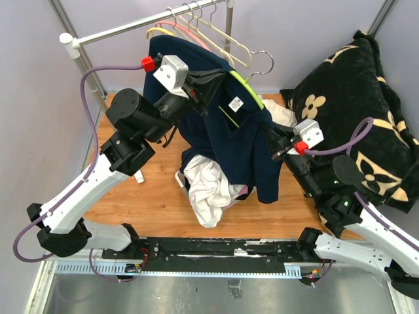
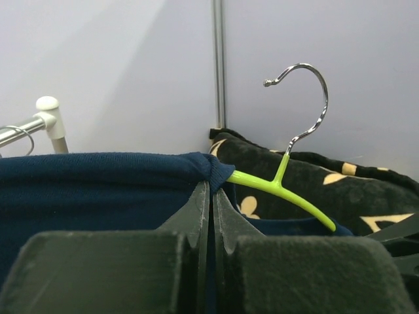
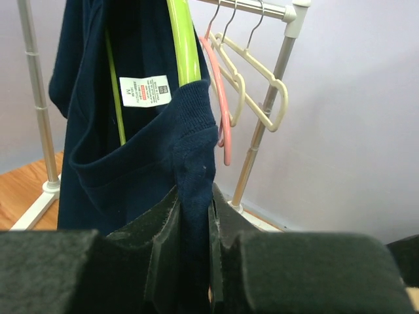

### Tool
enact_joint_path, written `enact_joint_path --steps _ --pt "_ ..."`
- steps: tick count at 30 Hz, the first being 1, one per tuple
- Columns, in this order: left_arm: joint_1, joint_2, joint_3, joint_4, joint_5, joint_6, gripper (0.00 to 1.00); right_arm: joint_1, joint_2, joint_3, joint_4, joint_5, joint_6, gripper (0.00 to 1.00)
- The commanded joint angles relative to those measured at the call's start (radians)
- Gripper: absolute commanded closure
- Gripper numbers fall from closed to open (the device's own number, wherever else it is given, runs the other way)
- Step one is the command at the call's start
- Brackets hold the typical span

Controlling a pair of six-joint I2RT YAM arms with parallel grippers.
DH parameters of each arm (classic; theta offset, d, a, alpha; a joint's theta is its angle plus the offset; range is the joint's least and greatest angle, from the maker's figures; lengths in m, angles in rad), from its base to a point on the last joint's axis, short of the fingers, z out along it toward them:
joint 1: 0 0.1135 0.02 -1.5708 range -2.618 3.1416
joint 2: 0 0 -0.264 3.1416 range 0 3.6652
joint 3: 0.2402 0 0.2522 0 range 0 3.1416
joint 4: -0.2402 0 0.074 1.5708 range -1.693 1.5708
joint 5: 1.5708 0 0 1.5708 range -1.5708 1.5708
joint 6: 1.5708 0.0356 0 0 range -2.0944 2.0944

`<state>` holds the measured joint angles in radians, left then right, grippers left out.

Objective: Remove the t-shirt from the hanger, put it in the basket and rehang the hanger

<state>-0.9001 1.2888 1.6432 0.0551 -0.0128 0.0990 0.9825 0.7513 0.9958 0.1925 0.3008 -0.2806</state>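
Note:
A navy t-shirt [image 1: 226, 140] hangs in the air over the table on a lime-green hanger [image 1: 246, 90] with a chrome hook [image 1: 264, 60]. My left gripper [image 1: 198, 88] is shut on the shirt's upper edge. In the left wrist view the fabric [image 2: 118, 180] is pinched between the fingertips [image 2: 200, 203], where the green hanger arm [image 2: 275, 187] comes out of the cloth. My right gripper [image 1: 277, 148] is shut on the shirt's right edge. The right wrist view shows navy cloth [image 3: 193, 150] between the jaws, with the hanger [image 3: 183, 39] and a white label [image 3: 145, 90] above.
A clothes rail [image 1: 131, 26] at the back carries cream and pink hangers [image 1: 203, 29]. A black blanket with cream flowers [image 1: 357, 111] is heaped at the right. A crumpled white garment [image 1: 206, 190] lies on the wooden table [image 1: 144, 203] under the shirt.

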Motion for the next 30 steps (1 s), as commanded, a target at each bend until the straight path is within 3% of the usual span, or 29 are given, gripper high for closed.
enact_joint_path --steps 1,8,11,14,16,21,23,30 --pt "-0.075 0.025 -0.067 -0.182 0.195 -0.068 0.94 0.012 0.007 -0.006 0.176 -0.087 0.033 0.99" --pt "-0.076 -0.008 -0.113 -0.195 0.110 -0.071 0.71 0.011 -0.012 -0.020 0.202 -0.072 0.034 0.99" --pt "-0.077 -0.005 -0.116 -0.203 0.094 -0.071 0.92 0.012 -0.010 -0.020 0.202 -0.074 0.035 0.99" --pt "-0.077 -0.012 -0.123 -0.203 0.088 -0.074 0.94 0.012 -0.010 -0.018 0.203 -0.077 0.038 0.99" --pt "-0.076 -0.025 -0.132 -0.195 0.077 -0.076 0.88 0.012 -0.012 -0.019 0.203 -0.075 0.035 0.99" --pt "-0.075 -0.085 -0.186 -0.145 0.018 -0.082 0.59 0.012 -0.014 -0.019 0.202 -0.063 0.029 0.99" --pt "-0.077 -0.121 -0.220 -0.109 -0.009 -0.086 0.52 0.012 -0.015 -0.019 0.199 -0.054 0.028 0.99" --pt "-0.077 -0.215 -0.306 -0.027 -0.077 -0.091 0.48 0.012 -0.015 -0.023 0.195 -0.034 0.023 0.99"
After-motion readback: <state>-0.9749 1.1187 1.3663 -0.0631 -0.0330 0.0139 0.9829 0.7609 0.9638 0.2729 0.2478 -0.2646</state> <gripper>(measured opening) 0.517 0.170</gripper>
